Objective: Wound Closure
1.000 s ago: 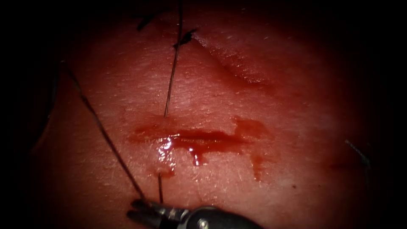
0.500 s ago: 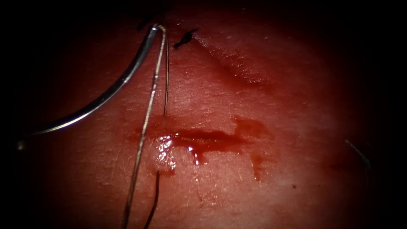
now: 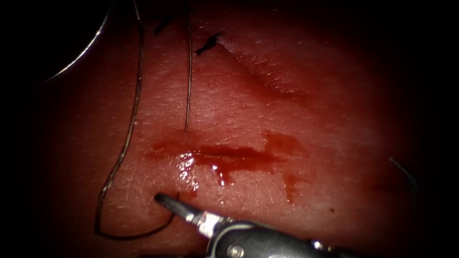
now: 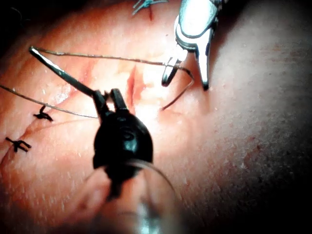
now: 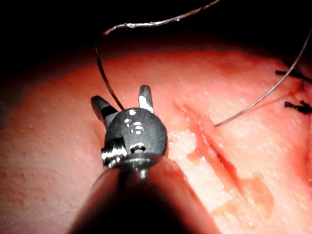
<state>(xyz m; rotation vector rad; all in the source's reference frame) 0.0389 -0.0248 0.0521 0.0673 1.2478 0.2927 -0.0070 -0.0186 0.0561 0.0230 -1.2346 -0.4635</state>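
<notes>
Since half a second ago the needle has swung up and away toward 10 o'clock, and the right gripper has come back in from 5 o'clock, its tip beside the thread's exit point below the cut.

The left gripper holds the needle well away from its tail end in nearly closed jaws; the needle is clear of the tissue. The right gripper's jaws stand open, straddling the thread without clamping it, so it holds nothing.

By my reading, one pass across the cut is done: thread enters the tissue at 12 o'clock of the cut and emerges at 6 o'clock, then loops slack toward 8 o'clock. Dark knots of finished stitches sit further up. This stitch is not yet tied, and most of the cut lies open, wet with red fluid.

The endoscope view gives the whole slack loop and both thread points. The left wrist view shows the left gripper's grasp on the needle, and the right wrist view shows the right gripper's spread jaws.
</notes>
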